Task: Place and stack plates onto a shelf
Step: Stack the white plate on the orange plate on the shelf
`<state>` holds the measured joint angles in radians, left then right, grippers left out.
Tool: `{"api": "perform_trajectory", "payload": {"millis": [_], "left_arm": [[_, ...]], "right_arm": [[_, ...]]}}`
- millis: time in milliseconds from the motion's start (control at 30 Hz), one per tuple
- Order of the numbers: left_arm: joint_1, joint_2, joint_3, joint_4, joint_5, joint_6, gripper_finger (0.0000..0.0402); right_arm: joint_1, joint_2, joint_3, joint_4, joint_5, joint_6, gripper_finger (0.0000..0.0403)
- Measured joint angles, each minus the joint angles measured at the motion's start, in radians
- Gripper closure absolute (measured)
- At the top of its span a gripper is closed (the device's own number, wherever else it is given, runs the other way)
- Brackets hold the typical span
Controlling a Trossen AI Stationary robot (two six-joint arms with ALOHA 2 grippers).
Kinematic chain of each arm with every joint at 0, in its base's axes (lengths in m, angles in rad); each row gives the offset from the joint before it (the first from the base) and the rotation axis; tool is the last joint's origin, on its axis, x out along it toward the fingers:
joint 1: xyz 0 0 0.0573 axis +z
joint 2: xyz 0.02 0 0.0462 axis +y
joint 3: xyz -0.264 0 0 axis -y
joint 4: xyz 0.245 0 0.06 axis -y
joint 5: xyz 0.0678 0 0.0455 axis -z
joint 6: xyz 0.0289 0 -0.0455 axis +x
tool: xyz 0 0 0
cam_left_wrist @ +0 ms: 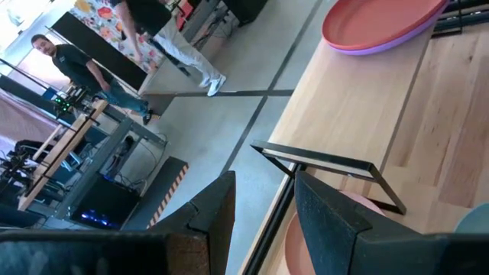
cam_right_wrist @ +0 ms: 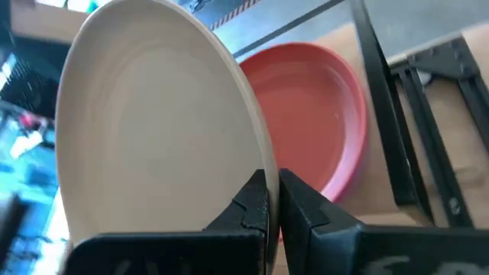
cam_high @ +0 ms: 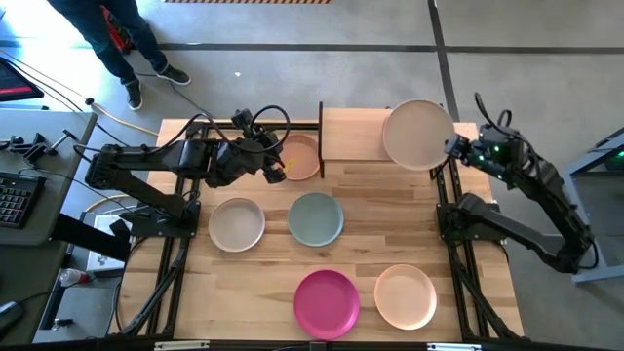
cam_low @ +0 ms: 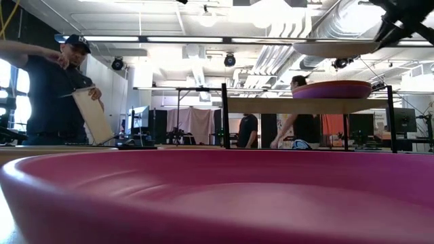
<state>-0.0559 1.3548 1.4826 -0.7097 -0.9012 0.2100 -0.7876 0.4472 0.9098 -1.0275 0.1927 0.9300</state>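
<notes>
1. While the right tool (cam_high: 451, 148) is pinching the rim of a round cream plate (cam_high: 417, 134), it is holding it over the light-wood shelf (cam_high: 353, 134).
2. A rust-orange plate (cam_right_wrist: 317, 99) is sitting on a purple plate (cam_low: 332, 89) on that shelf, so two are looking done.
3. The left tool (cam_high: 276, 168) is hanging with its fingers apart, holding nothing, by a peach plate (cam_high: 302, 156).
4. Four more plates are waiting on the wooden tabletop (cam_high: 263, 283): pale cream (cam_high: 237, 223), grey-teal (cam_high: 315, 218), magenta (cam_high: 327, 302) and pale pink (cam_high: 406, 296).

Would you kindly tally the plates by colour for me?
cream plates: 2
peach plate: 1
grey-teal plate: 1
magenta plate: 1
pale pink plate: 1
rust-orange plate: 1
purple plate: 1
total: 8 plates
</notes>
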Motion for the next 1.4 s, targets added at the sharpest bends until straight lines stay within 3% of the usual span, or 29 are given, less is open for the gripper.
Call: {"api": "perform_trajectory", "payload": {"millis": [367,1000,1400], "left_arm": [[0.000,0.000,0.000,0.002,0.001,-0.043,0.0277],[0.000,0.000,0.000,-0.039,0.001,-0.054,0.0277],[0.012,0.001,0.000,-0.088,0.008,-0.067,0.0277]], "right_arm": [[0.000,-0.082,-0.089,-0.001,0.053,0.236,0.0403],[0.000,-0.080,-0.089,-0.084,0.098,0.365,0.0403],[0.000,0.052,-0.089,-0.063,0.128,0.417,0.0403]]}}
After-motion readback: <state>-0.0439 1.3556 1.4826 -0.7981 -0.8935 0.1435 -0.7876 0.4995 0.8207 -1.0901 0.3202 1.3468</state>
